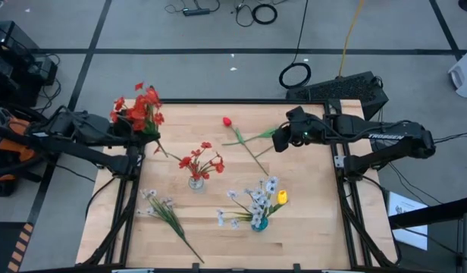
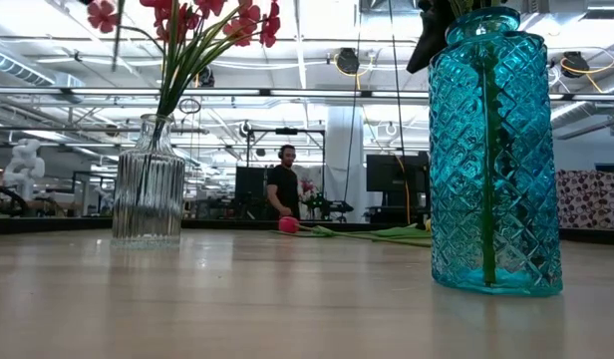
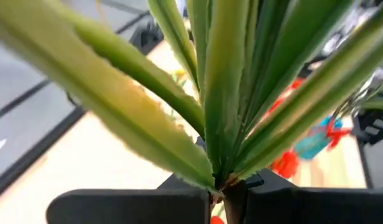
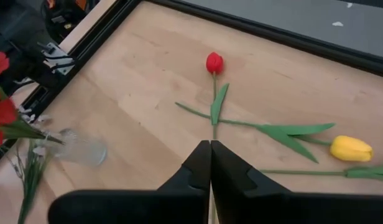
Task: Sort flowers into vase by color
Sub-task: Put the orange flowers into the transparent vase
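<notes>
High view: I see my left claw [image 1: 139, 129] clamping a red blossom spray [image 1: 139, 108].
Right claw [image 1: 282, 139], closed empty, above red tulip [image 1: 227, 120] on table [image 1: 309, 220].

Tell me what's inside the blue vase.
The blue vase holds sprays of white blossoms and one yellow tulip. In the low view, a green stalk shows through the glass; the patterned wall hides how many stalks there are.

two vases [image 1: 196, 182], three loose tulips [image 4: 214, 63]

Red tulip [image 1: 227, 120] flat on table — red spray [image 1: 139, 108] aloft
</notes>
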Tool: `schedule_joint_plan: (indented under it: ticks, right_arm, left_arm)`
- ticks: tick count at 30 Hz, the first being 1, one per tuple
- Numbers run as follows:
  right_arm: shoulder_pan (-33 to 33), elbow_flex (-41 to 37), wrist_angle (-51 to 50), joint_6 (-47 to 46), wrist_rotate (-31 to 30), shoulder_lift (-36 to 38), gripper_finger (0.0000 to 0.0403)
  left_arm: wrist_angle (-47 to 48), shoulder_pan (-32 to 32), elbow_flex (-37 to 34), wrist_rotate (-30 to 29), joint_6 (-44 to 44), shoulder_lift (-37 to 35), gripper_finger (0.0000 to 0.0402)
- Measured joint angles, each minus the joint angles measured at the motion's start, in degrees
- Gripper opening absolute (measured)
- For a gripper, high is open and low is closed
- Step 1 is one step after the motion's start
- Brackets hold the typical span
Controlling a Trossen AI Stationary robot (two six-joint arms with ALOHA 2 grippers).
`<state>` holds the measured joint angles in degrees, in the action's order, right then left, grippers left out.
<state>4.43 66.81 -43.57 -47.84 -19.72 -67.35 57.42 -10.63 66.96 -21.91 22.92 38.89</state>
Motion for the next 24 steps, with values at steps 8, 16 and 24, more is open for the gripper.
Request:
schedule_joint_plan:
  ticks: [8,16,24]
  right_arm:
    - [-2.1,0.0,0.1,-2.6,-3.3,0.0,0.0000]
    - [-2.7,0.0,0.5,-2.7,-4.3,0.0,0.0000]
    - [-2.7,0.0,0.5,-2.5,-4.3,0.0,0.0000]
  left_arm:
    - [2.7,0.0,-5.0,-0.1,3.1,0.4,0.0013]
    - [-3.2,0.0,-14.8,1.8,6.8,0.1,0.0013]
    - [-18.0,0.0,-19.3,8.5,6.7,0.0,0.0013]
